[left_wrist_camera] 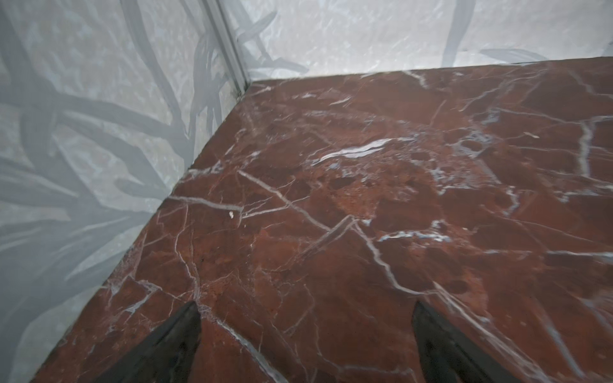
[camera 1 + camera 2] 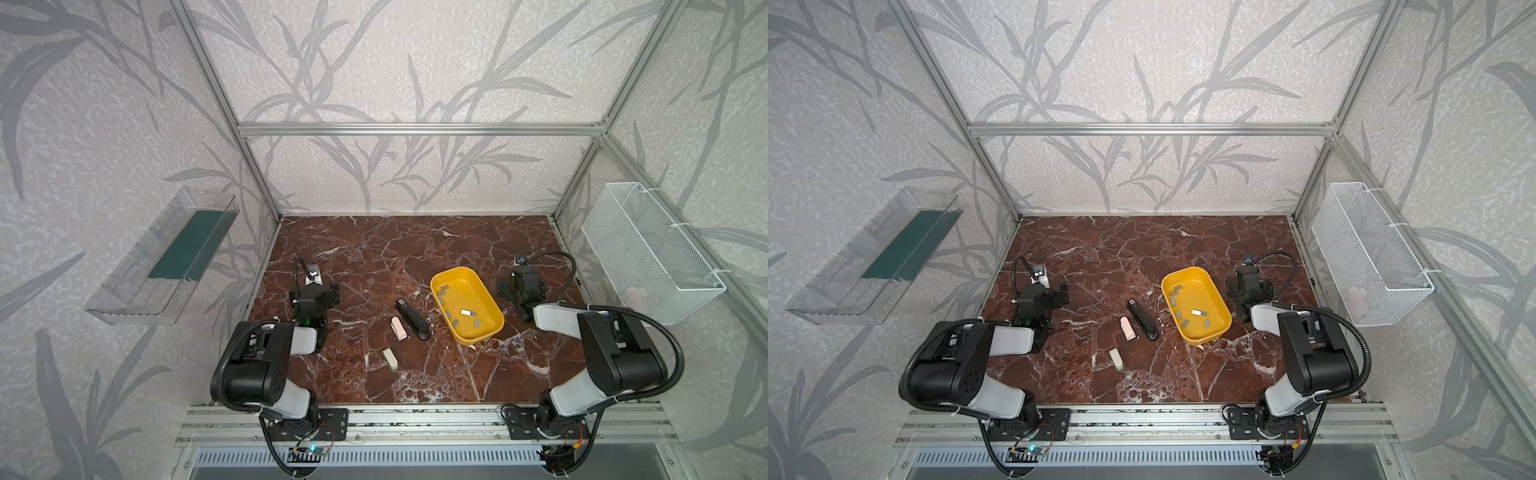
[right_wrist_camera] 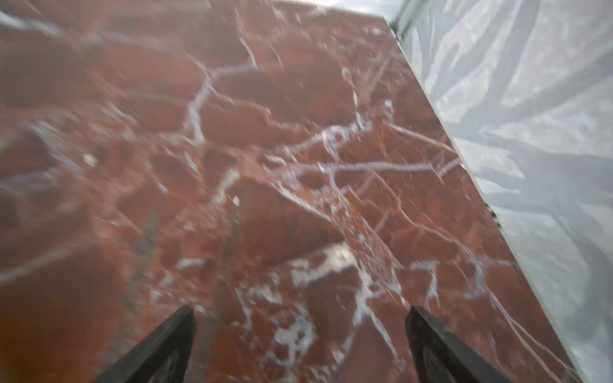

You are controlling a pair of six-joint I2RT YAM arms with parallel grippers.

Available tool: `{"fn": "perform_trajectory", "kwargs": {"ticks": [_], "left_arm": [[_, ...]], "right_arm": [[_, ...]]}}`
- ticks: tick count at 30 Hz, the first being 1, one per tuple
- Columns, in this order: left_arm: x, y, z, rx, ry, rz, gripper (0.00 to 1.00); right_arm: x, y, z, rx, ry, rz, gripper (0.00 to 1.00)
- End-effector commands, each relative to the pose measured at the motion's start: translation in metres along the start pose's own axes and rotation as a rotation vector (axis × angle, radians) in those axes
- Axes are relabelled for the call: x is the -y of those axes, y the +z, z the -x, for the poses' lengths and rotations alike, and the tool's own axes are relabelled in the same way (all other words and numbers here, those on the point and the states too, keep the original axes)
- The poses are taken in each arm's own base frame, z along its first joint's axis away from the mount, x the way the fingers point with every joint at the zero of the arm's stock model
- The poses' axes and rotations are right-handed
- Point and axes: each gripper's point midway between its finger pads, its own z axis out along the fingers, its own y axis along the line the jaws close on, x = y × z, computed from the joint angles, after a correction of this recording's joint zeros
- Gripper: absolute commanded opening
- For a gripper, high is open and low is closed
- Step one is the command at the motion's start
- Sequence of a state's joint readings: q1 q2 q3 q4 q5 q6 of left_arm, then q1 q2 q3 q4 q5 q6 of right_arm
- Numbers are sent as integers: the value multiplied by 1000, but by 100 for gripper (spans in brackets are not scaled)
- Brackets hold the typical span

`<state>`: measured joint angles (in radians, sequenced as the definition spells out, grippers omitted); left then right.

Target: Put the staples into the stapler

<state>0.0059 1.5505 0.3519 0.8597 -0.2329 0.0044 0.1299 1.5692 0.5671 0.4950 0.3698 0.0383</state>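
Observation:
A black stapler (image 2: 411, 320) (image 2: 1143, 320) lies mid-table in both top views. A pink-white mini stapler (image 2: 398, 329) sits against its left side, and a cream mini stapler (image 2: 390, 358) lies nearer the front. Several grey staples (image 2: 441, 293) (image 2: 1173, 294) lie loose in a yellow tray (image 2: 440, 279) (image 2: 1169, 280) just right of the stapler; one (image 2: 467, 312) glints silver. My left gripper (image 2: 318, 291) (image 1: 306, 305) is open over bare marble, left of the staplers. My right gripper (image 2: 521, 286) (image 3: 300, 310) is open and empty to the right of the tray.
A clear plastic bin (image 2: 166, 257) hangs on the left wall and a white wire basket (image 2: 648, 253) on the right wall. Aluminium frame posts stand at the table's back corners. The red marble tabletop (image 2: 374, 257) runs back behind the objects.

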Motion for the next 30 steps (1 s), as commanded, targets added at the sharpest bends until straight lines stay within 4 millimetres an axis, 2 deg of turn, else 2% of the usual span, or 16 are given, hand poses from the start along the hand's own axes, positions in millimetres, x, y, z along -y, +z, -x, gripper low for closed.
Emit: {"fn": "perform_trajectory", "kwargs": {"ticks": [1,2,4,5,7,11,19,30], "left_arm": [[7,3,22,40,-97,-89,100],[7,4,25,58,-99,-89,99],[8,3,27,114,-93,-95,99],[10,2,24,90,-92,-104,99],[17,4,25,75,-56,-142,99],[24,0,26,103,-43,-174,99],[23,3,26,94,-43,-172,99],[22,3,26,94,-55,-172,99]], "right_arm": [[-11,-23,25,247,26,124,99],[-9,-27,14,270,45,126,99],[-11,-31,14,343,33,139,99],[-11,-29,12,297,39,139,99],[-14,-24,14,248,24,148,99],[-16,-27,14,295,18,162,99],[-28,-30,15,311,-18,225,99],[-29,-23,17,279,-26,223,99]]}}
